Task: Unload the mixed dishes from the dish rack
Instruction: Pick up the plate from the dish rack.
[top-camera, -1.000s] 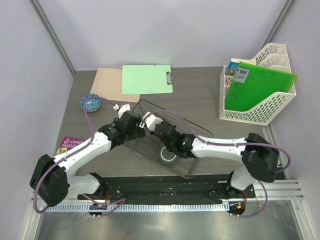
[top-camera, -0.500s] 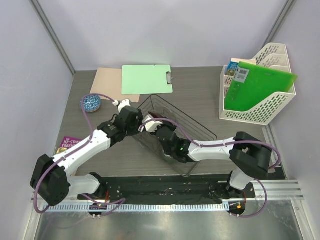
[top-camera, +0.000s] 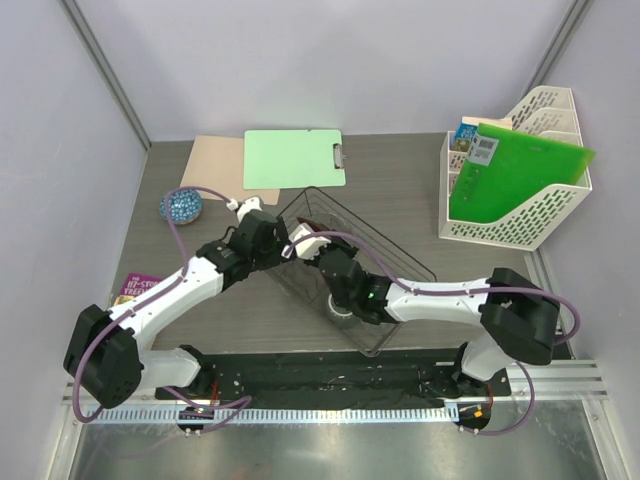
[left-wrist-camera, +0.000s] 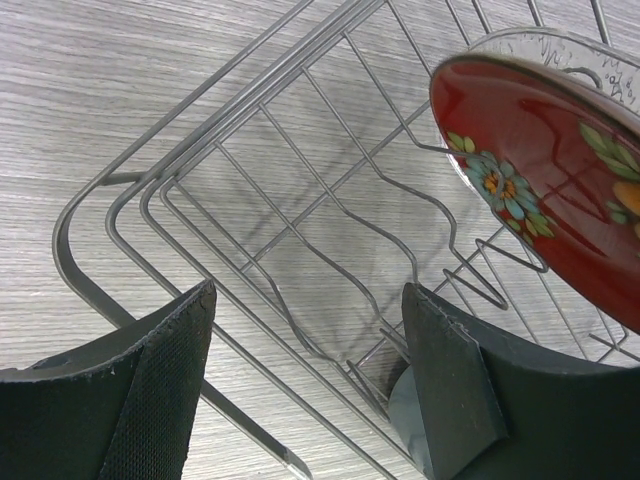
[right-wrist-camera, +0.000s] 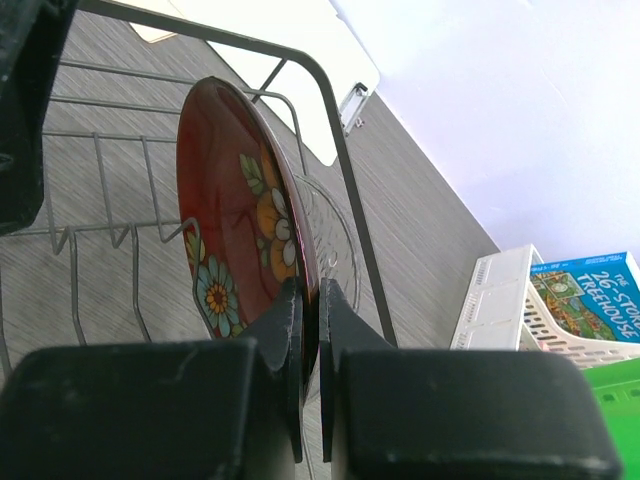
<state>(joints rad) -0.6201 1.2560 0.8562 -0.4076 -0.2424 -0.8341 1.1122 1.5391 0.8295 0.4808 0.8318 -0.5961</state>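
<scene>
Near end of dish rack (left-wrist-camera: 300, 250): a pale round vessel (top-camera: 340, 306) sits inside. Cup or mug, cannot tell which from the overhead view. Not unloaded.

Mid rack: right gripper (right-wrist-camera: 308, 300) is clamped on the rim of the red floral plate (right-wrist-camera: 235, 240), one finger on each face. The plate stands upright among the prongs, so it is gripped but not lifted out. Left gripper (left-wrist-camera: 308, 300) hovers over the rack's corner wires with its jaws spread wide and nothing between them.

Just behind the plate: clear glass bowl (right-wrist-camera: 330, 235), on edge and close against the plate's back. In the rack, not yet handled.

Farther left: blue patterned bowl (top-camera: 182, 206) rests on the table (top-camera: 420, 190), well apart from the rack. Count this one as unloaded.

Grey mug: not identified with confidence in any view.

Judgement: one item out, the plate in hand, at least two more to go. Early to mid task.
</scene>
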